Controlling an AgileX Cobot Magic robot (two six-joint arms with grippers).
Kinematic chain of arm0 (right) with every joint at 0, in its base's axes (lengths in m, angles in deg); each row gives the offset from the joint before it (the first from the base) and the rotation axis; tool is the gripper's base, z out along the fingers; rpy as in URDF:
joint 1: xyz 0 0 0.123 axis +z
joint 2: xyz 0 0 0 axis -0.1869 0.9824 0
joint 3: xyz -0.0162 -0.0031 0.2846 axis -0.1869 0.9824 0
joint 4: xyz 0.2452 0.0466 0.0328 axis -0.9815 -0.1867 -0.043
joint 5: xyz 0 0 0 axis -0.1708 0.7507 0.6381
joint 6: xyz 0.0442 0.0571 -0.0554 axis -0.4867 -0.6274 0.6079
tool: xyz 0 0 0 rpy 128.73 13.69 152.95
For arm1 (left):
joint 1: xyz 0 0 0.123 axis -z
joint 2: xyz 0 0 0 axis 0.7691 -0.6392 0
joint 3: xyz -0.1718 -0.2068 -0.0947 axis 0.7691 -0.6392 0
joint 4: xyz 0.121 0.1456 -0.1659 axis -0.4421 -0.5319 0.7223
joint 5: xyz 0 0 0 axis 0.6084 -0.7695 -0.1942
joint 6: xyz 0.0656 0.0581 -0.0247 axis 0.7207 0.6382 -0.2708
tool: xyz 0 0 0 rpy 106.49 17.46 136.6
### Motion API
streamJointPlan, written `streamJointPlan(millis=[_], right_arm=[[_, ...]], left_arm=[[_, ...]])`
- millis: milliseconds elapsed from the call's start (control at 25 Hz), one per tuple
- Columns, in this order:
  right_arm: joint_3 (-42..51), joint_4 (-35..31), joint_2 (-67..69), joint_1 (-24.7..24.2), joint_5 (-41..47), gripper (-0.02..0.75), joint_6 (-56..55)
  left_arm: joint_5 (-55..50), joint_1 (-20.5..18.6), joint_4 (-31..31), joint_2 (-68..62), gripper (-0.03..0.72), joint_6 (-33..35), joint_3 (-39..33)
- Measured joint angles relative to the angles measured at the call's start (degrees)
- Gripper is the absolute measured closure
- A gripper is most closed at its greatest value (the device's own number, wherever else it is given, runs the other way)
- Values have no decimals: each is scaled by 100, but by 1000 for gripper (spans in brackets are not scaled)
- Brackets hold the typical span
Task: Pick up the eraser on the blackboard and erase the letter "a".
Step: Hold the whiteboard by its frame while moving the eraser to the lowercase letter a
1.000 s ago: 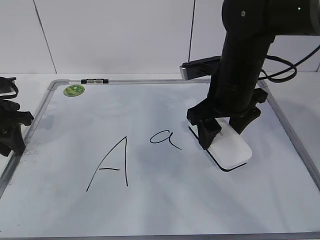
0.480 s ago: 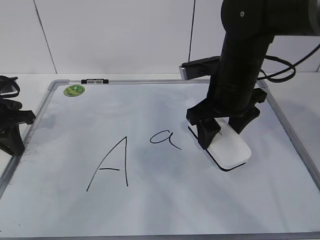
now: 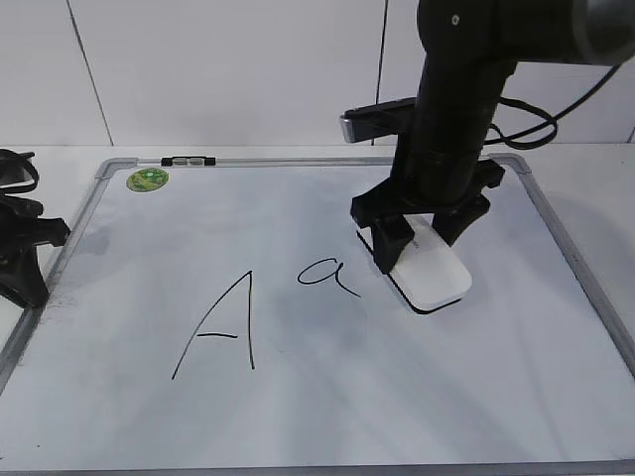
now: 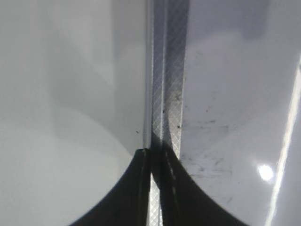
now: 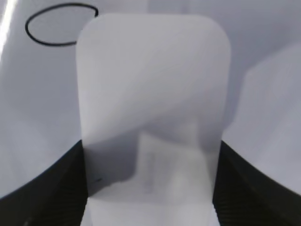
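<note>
The blackboard [image 3: 317,397] is a white board with a grey frame lying flat. The small letter "a" [image 3: 327,275] is written near its middle, right of a larger capital "A" [image 3: 220,327]. My right gripper [image 3: 417,243] is shut on the white eraser [image 3: 432,278], which rests on the board just right of the "a". In the right wrist view the eraser [image 5: 150,94] fills the middle between the jaws [image 5: 150,188], with the loop of the "a" [image 5: 59,26] at top left. My left gripper [image 4: 156,162] is shut and empty over the board's left frame [image 4: 169,70].
A round green sticker [image 3: 147,179] sits at the board's top left corner. A small black-and-white marker [image 3: 189,160] lies on the top frame. The left arm [image 3: 20,248] stands at the board's left edge. A white wall rises behind.
My right gripper has slid the eraser left and slightly away, closer to the "a". The left arm has stayed still.
</note>
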Motion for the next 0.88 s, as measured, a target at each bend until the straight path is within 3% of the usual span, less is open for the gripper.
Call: streamJointPlan(millis=[440, 880], right_arm=[[-923, -44, 1053, 0, 0, 206, -10], [-1235, -154, 1340, 0, 198, 207, -10]], left_arm=[[-7, 0, 0, 0, 670, 0, 0], [-7, 0, 0, -8, 670, 0, 8]])
